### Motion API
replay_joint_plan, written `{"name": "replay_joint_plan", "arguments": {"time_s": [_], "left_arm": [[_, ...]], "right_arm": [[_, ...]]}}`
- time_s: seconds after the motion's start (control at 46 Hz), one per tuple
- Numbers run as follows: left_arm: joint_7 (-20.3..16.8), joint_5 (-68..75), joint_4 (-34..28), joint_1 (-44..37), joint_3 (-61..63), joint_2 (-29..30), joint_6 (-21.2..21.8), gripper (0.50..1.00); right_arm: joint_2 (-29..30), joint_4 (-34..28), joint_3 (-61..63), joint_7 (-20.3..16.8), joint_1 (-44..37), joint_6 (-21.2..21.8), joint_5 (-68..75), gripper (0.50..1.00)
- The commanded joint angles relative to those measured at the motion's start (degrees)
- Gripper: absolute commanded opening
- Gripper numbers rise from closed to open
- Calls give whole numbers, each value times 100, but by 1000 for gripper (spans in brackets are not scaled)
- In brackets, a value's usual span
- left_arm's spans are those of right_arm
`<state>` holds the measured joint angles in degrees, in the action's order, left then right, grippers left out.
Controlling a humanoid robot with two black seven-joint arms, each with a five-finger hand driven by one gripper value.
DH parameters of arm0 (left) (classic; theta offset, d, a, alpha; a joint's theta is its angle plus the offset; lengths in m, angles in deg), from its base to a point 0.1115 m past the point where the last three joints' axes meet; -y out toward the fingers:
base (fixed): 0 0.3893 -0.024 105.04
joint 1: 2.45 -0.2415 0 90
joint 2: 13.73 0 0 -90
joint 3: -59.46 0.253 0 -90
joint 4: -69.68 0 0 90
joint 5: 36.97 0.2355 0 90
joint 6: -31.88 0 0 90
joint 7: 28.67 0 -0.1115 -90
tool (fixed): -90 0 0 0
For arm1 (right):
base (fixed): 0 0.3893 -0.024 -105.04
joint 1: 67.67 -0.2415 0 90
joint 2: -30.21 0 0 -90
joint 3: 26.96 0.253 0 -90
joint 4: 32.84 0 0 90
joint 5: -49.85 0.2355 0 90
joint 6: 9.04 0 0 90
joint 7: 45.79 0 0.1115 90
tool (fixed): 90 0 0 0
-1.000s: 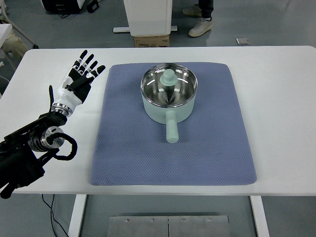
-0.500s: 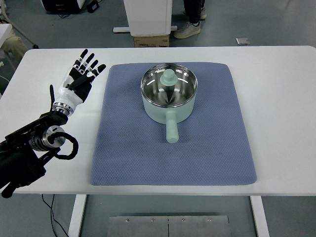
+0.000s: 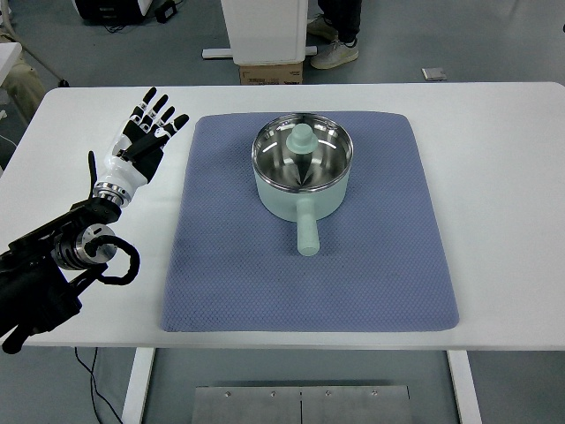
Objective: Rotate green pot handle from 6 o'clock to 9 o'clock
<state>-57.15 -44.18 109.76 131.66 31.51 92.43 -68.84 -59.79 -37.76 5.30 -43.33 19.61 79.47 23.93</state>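
A pale green pot (image 3: 302, 177) with a shiny steel inside stands on the blue mat (image 3: 380, 256), toward its far half. Its straight green handle (image 3: 306, 230) points toward the near edge of the table, at 6 o'clock. A green knob (image 3: 303, 138) shows in the middle of the pot. My left hand (image 3: 145, 137) lies over the white table to the left of the mat, fingers spread and holding nothing, well apart from the pot. The right arm is out of view.
The white table (image 3: 503, 177) surrounds the mat on all sides. Beyond its far edge stand a white pedestal (image 3: 265, 31) and a cardboard box (image 3: 271, 73), with a person's shoes (image 3: 334, 53) on the floor.
The left hand and the pot have stayed put. The person's feet beyond the table have shifted to the left.
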Motion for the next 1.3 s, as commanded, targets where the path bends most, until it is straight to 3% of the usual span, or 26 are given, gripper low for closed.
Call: {"name": "replay_joint_plan", "arguments": {"time_s": [0.0,0.587,0.717,0.978,1.283], "left_arm": [[0,0,0,0,1,10,-9,1000],[0,114,18,27,1,72,-97,1000],[-35,457,132,35,-26,221,-396,1000],[-624,1748,712,115,-70,555,-502,1000],[-652,2347,739,273,-245,573,-519,1000]], "right_arm": [[0,0,0,0,0,0,-1,1000],[0,0,0,0,0,0,-1,1000],[0,0,0,0,0,0,-1,1000],[0,0,0,0,0,0,-1,1000],[0,0,0,0,0,0,-1,1000]]}}
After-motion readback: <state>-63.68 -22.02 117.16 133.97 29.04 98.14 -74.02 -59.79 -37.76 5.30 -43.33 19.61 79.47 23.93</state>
